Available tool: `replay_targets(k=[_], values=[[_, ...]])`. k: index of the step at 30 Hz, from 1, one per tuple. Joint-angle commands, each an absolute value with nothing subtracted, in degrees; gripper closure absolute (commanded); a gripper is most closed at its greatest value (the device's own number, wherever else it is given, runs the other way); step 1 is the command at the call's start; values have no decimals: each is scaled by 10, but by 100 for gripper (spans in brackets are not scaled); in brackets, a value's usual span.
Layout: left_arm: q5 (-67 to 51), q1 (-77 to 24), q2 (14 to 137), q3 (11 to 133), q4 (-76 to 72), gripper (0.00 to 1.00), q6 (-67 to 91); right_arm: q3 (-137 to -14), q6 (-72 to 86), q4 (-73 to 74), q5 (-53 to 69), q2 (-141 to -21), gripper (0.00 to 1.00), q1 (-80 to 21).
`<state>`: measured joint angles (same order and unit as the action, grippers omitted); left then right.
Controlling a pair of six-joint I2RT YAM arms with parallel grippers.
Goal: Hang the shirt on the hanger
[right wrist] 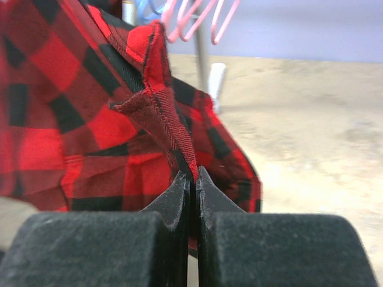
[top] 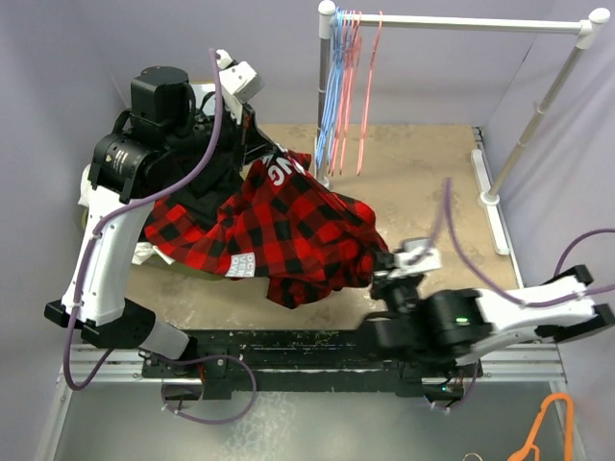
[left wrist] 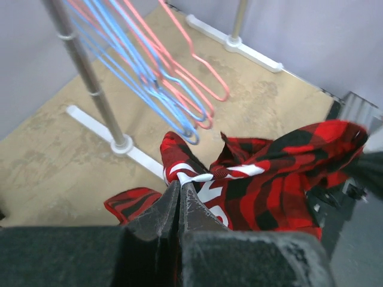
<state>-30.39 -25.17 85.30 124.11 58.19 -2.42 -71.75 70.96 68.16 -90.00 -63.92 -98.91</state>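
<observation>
The red-and-black check shirt [top: 279, 230] with white lettering hangs stretched between both grippers above the table. My left gripper [top: 272, 158] is shut on its lettered edge near the rack; in the left wrist view [left wrist: 179, 182] the cloth [left wrist: 263, 173] is pinched at the tips. My right gripper [top: 381, 261] is shut on a fold of the shirt's right edge, which also shows in the right wrist view [right wrist: 192, 173] with the fabric [right wrist: 90, 101] bunched to the left. Pale-pink hangers [top: 367, 86] hang on the rack rail, also seen in the left wrist view [left wrist: 197, 60].
A white rack [top: 461, 21] stands at the back with light-blue hangers [top: 333, 86] beside the pink ones; its post [top: 325, 86] is close to the left gripper. White cloth [top: 144, 252] lies under the shirt at left. An orange hanger [top: 548, 432] lies at bottom right.
</observation>
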Motion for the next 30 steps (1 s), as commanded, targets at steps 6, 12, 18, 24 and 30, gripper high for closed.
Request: replay_targets(k=[6, 12, 18, 24, 30], values=[[-81, -226, 767, 1067, 365, 100, -6, -817, 769, 747, -909, -907, 100, -796], [-4, -231, 759, 1022, 320, 100, 35, -840, 865, 748, -896, -963, 100, -742], [33, -262, 714, 907, 287, 100, -21, -819, 866, 724, -834, -1015, 100, -742], [23, -319, 654, 792, 312, 100, -76, -596, 412, 178, -577, -853, 36, -743], [-42, -330, 617, 740, 385, 100, -106, -535, 379, 112, -458, -714, 0, -744]])
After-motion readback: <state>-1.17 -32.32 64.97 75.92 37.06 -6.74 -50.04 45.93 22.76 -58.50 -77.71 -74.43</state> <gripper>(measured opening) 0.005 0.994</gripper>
